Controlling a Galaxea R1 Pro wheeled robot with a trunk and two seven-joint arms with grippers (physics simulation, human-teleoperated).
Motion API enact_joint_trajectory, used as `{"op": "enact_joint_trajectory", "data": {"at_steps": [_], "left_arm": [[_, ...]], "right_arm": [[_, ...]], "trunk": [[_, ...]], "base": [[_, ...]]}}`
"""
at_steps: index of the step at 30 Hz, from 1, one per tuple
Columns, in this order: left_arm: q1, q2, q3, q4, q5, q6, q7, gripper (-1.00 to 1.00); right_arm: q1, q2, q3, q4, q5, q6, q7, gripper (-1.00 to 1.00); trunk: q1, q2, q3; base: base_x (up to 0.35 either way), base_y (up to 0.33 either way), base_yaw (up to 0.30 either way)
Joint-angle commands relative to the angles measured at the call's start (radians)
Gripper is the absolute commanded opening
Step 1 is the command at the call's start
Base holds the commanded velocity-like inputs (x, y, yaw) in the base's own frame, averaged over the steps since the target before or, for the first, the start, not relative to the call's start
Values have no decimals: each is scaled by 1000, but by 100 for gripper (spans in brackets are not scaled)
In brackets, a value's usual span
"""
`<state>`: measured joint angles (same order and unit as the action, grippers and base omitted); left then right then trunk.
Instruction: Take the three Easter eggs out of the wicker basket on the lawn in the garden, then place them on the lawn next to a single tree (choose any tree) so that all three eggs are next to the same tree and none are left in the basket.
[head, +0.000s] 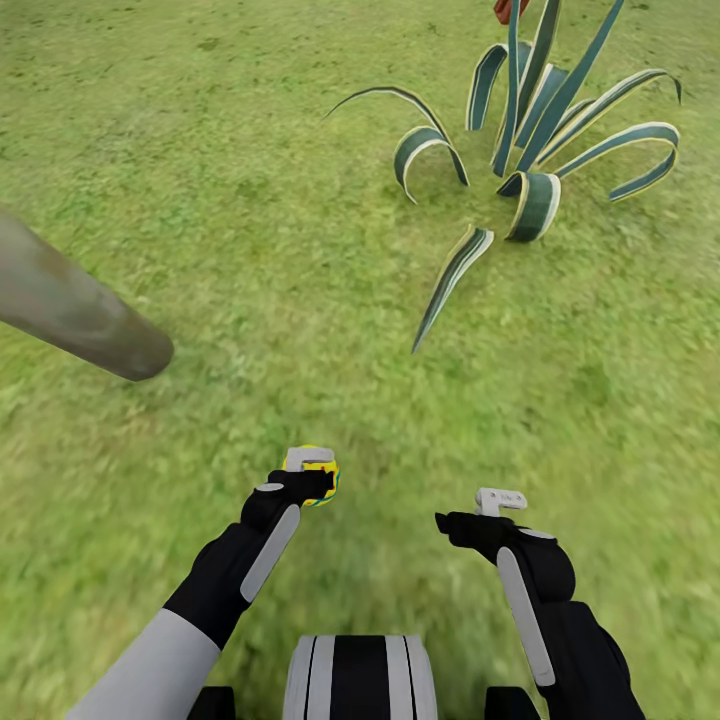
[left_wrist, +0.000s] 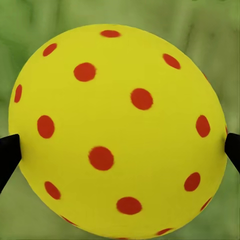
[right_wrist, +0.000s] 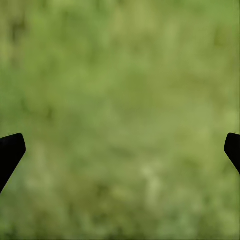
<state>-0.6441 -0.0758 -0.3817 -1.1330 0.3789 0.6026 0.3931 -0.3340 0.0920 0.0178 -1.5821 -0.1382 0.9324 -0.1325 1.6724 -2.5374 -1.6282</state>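
Both arms black at the forearm, each with a grey strip along it; left upper section light grey. Pale grey bracket tops each pincer, fingers black. Trunk: black with two white vertical stripes.

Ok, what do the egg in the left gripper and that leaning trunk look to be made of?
The Easter egg looks like smooth, matte painted plastic or shell: even yellow with flat red dots, no gloss; which of the two is unclear. The tree trunk looks like bare bark or weathered wood, mottled grey-green and dull. The left gripper is shut on the egg.
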Motion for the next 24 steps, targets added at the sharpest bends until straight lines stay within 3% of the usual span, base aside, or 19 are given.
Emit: {"op": "enact_joint_trajectory", "data": {"at_steps": [1,6,19,20,24], "left_arm": [[0,1,-2,6,14,2,10,-100],[0,1,-2,6,14,3,9,-100],[0,1,-2,4,14,1,12,-100],[0,1,-2,4,14,-1,13,100],[0,1,-1,5,14,-22,14,100]], "right_arm": [[0,0,1,-1,-11,3,-10,100],[0,0,1,-1,-11,3,-10,100],[0,0,1,-1,-11,3,-10,100],[0,0,1,-1,-11,3,-10,100],[0,0,1,-1,-11,3,-10,100]], "trunk": [[0,0,-1],[2,-1,-16],[2,-1,-16],[2,-1,-16],[2,-1,-16]], "base": [[0,0,0],[0,0,0],[0,0,0],[0,0,0],[0,0,0]]}}
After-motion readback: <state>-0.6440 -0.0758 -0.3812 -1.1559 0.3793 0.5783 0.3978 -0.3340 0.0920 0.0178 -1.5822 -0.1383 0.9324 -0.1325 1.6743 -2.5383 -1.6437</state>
